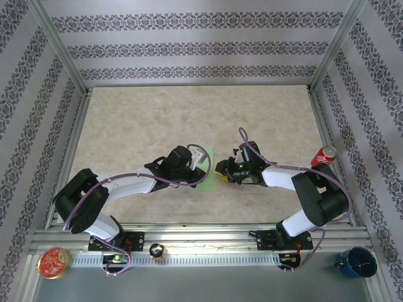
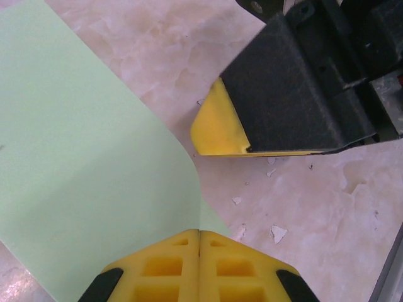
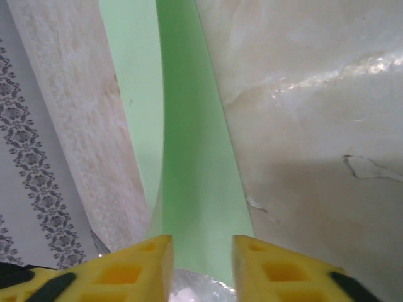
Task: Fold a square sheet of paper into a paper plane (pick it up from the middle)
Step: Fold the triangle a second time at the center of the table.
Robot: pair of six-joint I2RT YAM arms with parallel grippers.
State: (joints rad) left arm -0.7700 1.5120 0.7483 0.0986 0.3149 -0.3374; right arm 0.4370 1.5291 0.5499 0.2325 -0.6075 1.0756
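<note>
Square sheet of paper [image 2: 82, 157] tight in closed left jaws, close to parted right jaws.

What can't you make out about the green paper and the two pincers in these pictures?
Top view: the left arm covers most of the square sheet of paper, so its folds are unreadable.
Left wrist view: the picture's edges cut off the sheet's outline; the shut left pincer hides the pinched spot.
Right wrist view: whether the open right pincer touches the sheet is unclear.
</note>
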